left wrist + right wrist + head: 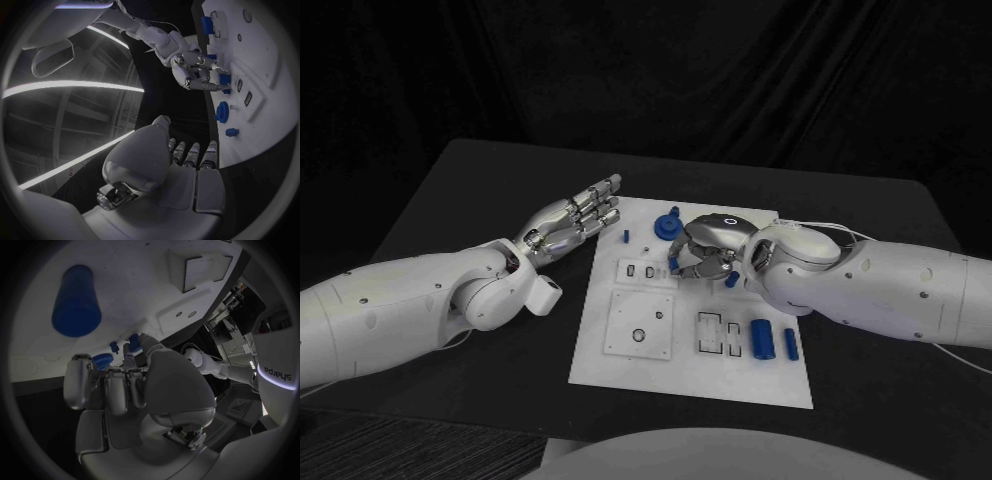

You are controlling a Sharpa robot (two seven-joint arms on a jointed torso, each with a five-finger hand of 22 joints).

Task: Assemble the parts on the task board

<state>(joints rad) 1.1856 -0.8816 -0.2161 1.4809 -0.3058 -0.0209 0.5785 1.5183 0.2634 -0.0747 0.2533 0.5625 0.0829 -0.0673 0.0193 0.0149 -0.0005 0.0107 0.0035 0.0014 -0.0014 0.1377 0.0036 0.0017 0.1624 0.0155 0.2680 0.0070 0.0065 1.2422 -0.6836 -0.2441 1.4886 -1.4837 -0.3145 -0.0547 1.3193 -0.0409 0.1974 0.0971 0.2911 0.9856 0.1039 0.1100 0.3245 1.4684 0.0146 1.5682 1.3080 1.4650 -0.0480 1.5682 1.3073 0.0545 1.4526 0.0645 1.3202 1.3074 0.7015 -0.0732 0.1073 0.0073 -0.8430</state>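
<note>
A black table point(473, 200) stands in front of a dark curtain point(733, 70). A white board point(776, 385) lies flat on it, about in the middle, its long side running away from the robot. The board's near edge sits close to the table's near edge; its far edge stops well short of the table's far side. To the left and right of the board the dark tabletop shows.

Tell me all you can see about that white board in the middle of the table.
The task board is a flat white rectangular plate, plastic-looking, lying on the black table. It carries raised square panels with slots and holes, and small blue parts lie on it. The right hand works over its middle; the left hand hovers at its far left corner.
</note>
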